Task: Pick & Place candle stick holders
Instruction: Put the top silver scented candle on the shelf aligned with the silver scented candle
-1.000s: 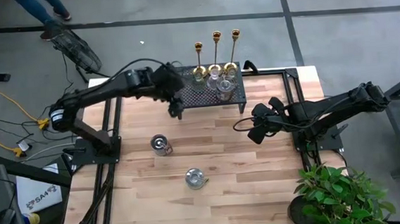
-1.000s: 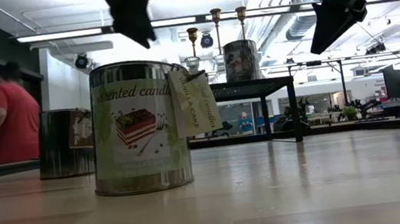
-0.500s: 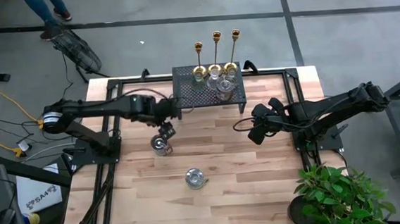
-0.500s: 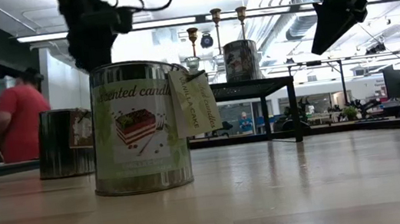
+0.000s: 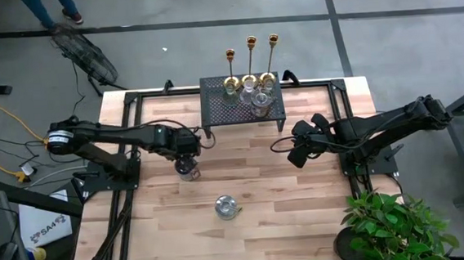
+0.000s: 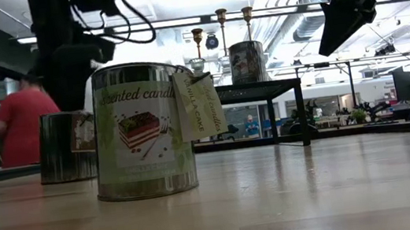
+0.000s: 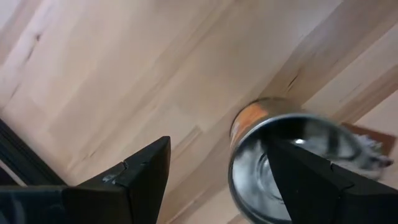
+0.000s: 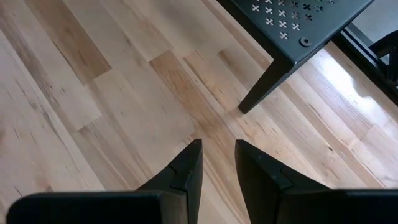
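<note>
Tabletop carries the black mesh stand at its far edge, where the three gold candle stick holders stand unchanged beside clear glass ones. The left end effector, over the stand's near left corner a second ago, now hangs spread wide above the far tin. The right end effector hovers, fingers narrowly apart, holding nothing.

Left gripper spread wide, right gripper narrowly parted
</note>
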Available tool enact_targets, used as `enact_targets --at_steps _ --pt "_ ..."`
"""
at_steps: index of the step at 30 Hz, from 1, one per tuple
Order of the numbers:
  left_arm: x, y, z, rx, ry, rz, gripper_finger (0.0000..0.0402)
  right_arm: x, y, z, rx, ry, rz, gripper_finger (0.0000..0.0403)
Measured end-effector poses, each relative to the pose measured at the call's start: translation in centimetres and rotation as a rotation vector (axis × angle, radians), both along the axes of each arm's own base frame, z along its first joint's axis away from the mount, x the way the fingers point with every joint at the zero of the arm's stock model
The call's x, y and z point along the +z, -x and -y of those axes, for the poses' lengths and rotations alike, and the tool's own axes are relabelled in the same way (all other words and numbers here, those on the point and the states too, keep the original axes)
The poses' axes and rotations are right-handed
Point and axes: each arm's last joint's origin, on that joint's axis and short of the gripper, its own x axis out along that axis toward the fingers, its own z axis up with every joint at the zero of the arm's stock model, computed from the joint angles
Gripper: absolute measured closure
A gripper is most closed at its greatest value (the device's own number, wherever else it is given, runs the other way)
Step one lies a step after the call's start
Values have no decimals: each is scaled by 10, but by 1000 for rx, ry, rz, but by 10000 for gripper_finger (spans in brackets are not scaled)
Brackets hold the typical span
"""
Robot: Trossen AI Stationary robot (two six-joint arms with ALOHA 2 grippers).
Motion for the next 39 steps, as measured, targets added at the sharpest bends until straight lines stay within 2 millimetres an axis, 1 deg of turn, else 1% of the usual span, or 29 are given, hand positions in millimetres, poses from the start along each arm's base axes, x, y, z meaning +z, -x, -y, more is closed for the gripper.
enact_targets --at_steps 5,9,17,19,22,28,31,35,39 --pt "-11 5 0 19 5 -31 140 0 0 0 0 -1 3 316" --pt "-16 8 0 26 3 -41 140 0 0 0 0 -1 5 316" --pt "-18 5 0 19 23 -15 141 0 0 0 0 -1 5 316" --pt "-18 4 0 17 32 -13 147 0 0 0 0 -1 5 316" --pt "-18 4 1 14 44 -8 172 0 0 0 0 -1 5 316" --pt "-19 3 1 -1 62 1 247 0 0 0 0 -1 6 316" --pt "-19 1 2 -29 71 12 276 0 0 0 0 -1 6 316" --pt "-19 0 2 -45 87 20 299 0 0 0 0 -1 6 316" --pt "-19 0 2 -45 89 22 308 0 -1 0 0 -1 7 316"
